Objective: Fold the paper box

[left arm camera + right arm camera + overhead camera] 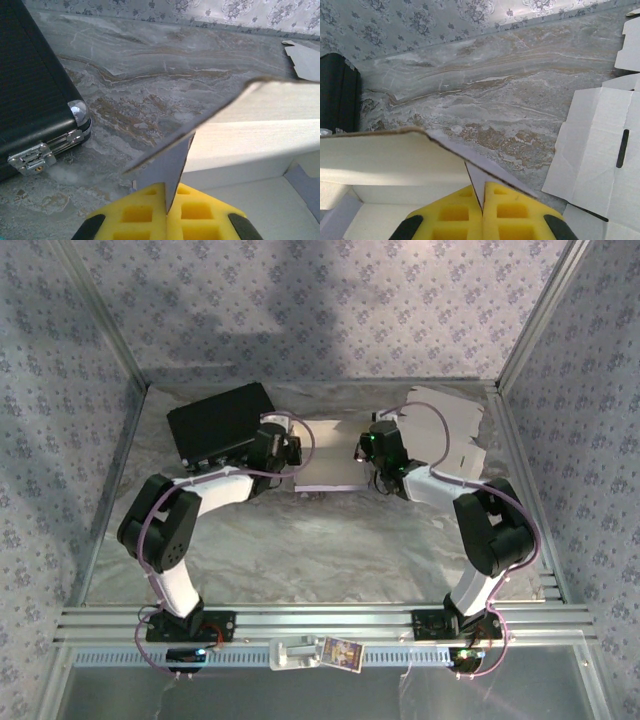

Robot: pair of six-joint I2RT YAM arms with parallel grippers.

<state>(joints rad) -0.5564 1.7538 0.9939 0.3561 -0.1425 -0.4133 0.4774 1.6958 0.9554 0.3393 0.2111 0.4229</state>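
One white paper box (330,455), partly folded, sits at the centre of the top view, slightly above the middle of the frame, on the grey marbled table (330,540). Its floor lies flat and its walls stand up, with the open side facing upward.

At the left end of the box is the left gripper (167,202). In the left wrist view its yellow foam fingers (140,215) are pressed together on a thin cardboard flap that rises from the bottom centre of that frame. The long wall of the box stretches away to the right.

At the right end is the right gripper (483,197). Its yellow pads are likewise clamped on an edge of the box, just below a raised flap running across the lower left of the right wrist view.

To the upper left of the box in the top view lies a black hard case (220,420) with metal corner caps and a silver latch, close to the left arm's wrist. To the upper right lie flat white cardboard blanks (450,430), unfolded, one with a dark slot. A floral patterned wall (330,300) closes the scene behind.

On the rail at the bottom centre sits what appears to be a small printed card (342,652), too small to read.
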